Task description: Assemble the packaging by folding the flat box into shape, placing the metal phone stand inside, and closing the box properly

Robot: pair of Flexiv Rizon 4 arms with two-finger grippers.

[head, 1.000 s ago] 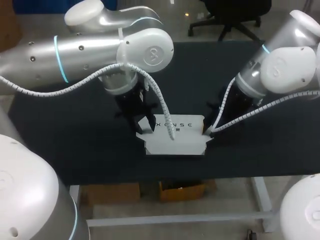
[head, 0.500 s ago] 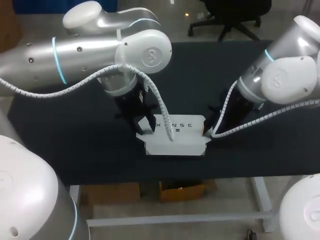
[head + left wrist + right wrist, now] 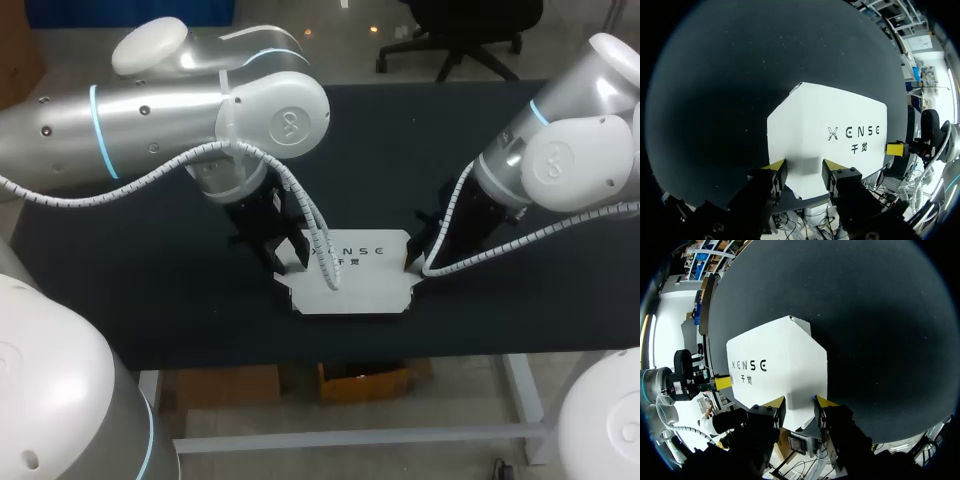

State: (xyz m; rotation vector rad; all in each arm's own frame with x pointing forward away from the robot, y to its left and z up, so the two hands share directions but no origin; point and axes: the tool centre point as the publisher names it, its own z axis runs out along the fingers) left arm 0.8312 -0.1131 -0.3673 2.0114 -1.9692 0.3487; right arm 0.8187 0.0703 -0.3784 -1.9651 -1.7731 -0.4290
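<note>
Head view, surface check: the table [image 3: 150,260] carries a dark matte covering, plain apart from a few pale specks seen from the wrists. The white box [image 3: 355,270] lies on it toward 6 o'clock of the table's middle, near the front edge, printed panel up and flaps along its near side. My left gripper [image 3: 283,262] is down at the box's 9 o'clock end, my right gripper [image 3: 415,262] at its 3 o'clock end. In the left wrist view, the left gripper [image 3: 804,172] has its fingers apart, with the box's end between them. In the right wrist view, the right gripper [image 3: 799,402] likewise has its fingers apart, astride the opposite end. I cannot confirm a two-sided grip on either.
</note>
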